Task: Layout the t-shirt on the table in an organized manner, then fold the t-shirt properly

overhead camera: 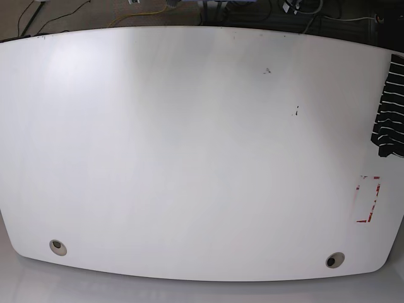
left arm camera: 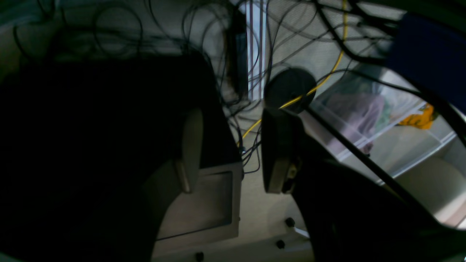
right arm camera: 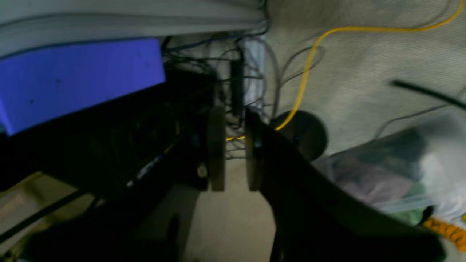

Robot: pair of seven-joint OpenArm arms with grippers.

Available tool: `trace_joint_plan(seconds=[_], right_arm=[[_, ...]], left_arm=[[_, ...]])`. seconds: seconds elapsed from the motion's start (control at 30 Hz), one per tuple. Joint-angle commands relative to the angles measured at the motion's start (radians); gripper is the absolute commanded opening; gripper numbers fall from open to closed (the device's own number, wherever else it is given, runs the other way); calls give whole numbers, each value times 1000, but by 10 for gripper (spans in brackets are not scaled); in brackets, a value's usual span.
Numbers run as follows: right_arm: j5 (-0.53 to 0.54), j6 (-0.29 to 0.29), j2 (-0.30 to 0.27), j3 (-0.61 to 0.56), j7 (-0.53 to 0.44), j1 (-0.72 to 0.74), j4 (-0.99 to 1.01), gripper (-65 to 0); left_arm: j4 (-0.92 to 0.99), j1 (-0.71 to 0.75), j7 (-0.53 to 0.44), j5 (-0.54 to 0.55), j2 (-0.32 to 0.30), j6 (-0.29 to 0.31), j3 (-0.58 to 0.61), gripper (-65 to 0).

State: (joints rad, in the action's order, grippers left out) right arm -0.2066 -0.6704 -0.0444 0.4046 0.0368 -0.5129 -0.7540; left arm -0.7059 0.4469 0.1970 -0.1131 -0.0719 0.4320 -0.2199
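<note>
The t-shirt (overhead camera: 391, 107), black with thin white stripes, shows only as a strip lying over the table's (overhead camera: 189, 145) right edge in the base view. Neither arm appears in that view. In the left wrist view my left gripper (left arm camera: 231, 149) is open, nothing between its fingers, and it faces a floor covered in cables. My right gripper (right arm camera: 235, 149) also faces the floor, its pads (right arm camera: 216, 153) held close with a narrow empty gap. Neither gripper is near the shirt.
The tabletop has two metal-ringed holes (overhead camera: 57, 247) (overhead camera: 334, 259) near the front and a red-marked rectangle (overhead camera: 368, 199) at the right. On the floor lie tangled black cables, a yellow cable (left arm camera: 327, 76), a round dark disc (left arm camera: 290, 89) and a clear plastic bin (left arm camera: 382, 123).
</note>
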Motion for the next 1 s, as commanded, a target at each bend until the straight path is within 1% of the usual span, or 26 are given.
trace_joint_plan(seconds=[0.0,0.1,0.27,0.33,0.47,0.57,0.7,0.77,0.8,0.83,0.87,0.9,0.97], right_arm=[[-12,21,-5,1,-11,24,40,-564],[-35,51,-4,1,-11,66,97,-564],[-61,62,-2,1,-13,119,156,-564],[-75,68,-1,1,-11,142,186,-563],[-101,140,-1,1,-11,187,253,-563],[-110,174,-1,1,-15,219,293,-563],[-115,186,-2,1,-15,253,336,-563],[-123,186,-2,1,-13,268,357,-563],[-133,188,-2,1,-13,282,374,-563],[-138,189,-2,1,-13,287,379,-563],[-158,194,-1,1,-13,297,388,-563],[-172,203,-1,1,-13,302,393,-563],[-192,231,1,1,-13,308,394,-563]], left_arm=[[52,-30,-6,5,-4,-6,0,-406],[111,-64,-8,5,-19,-38,0,-406],[190,-136,-31,3,-19,-91,0,-406],[242,-162,-44,3,-21,-121,0,-406],[320,-204,-74,3,-21,-172,0,-406],[358,-221,-98,3,-21,-187,1,-406],[386,-237,-115,3,-21,-196,21,-406],[389,-239,-129,3,-21,-226,46,-406],[391,-239,-141,3,-21,-261,64,-406],[391,-239,-144,3,-21,-270,70,-406],[392,-239,-152,3,-21,-292,86,-406],[392,-239,-153,3,-19,-302,95,-406],[392,-242,-152,3,-18,-305,104,-406]])
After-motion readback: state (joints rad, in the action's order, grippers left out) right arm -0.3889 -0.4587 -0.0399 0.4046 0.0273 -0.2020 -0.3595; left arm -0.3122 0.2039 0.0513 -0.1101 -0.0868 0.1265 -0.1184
